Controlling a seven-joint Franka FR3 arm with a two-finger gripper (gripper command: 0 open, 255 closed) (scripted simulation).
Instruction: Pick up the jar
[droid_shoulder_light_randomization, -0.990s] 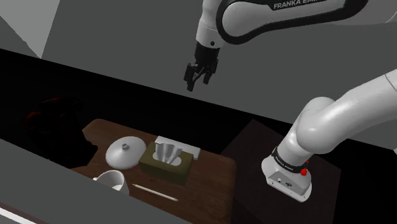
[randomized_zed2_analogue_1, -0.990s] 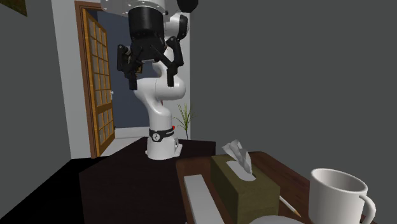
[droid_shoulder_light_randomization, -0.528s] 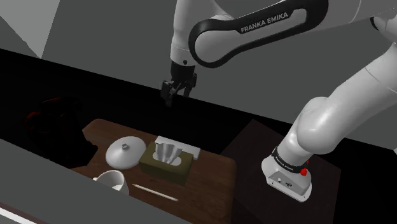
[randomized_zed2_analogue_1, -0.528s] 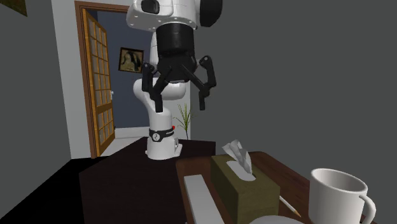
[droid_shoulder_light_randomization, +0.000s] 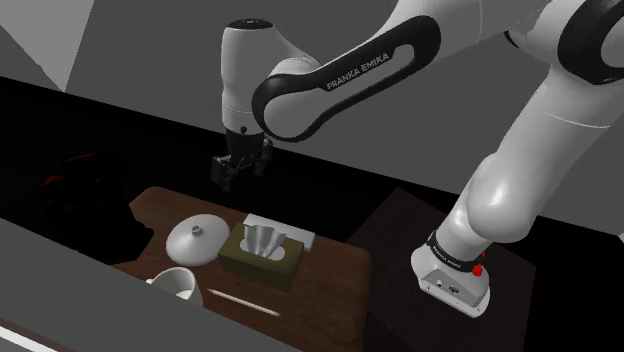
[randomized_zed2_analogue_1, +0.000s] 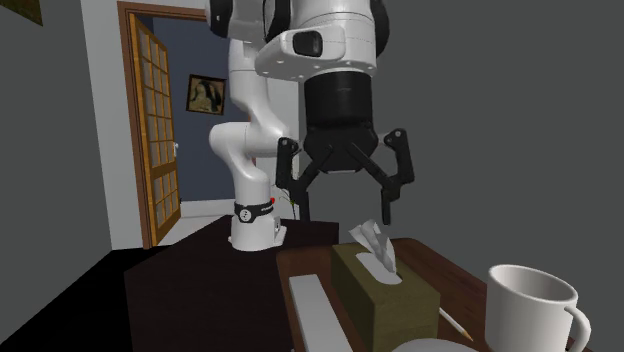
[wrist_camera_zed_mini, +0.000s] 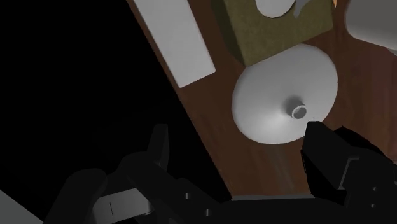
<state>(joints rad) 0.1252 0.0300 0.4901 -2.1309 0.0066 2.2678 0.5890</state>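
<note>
Fingers spread wide and empty, the black gripper (droid_shoulder_light_randomization: 238, 170) hangs over the wooden counter's (droid_shoulder_light_randomization: 335, 272) far edge, apparently opened to span the broad white knob-lidded jar (droid_shoulder_light_randomization: 198, 240), which sits just beside the olive tissue box (droid_shoulder_light_randomization: 262, 258).

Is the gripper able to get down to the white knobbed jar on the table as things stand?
Probably yes. The gripper hangs open above the table, and nothing covers the jar. The tissue box and mug sit close beside it, so coming from above at the knob looks freest.
</note>
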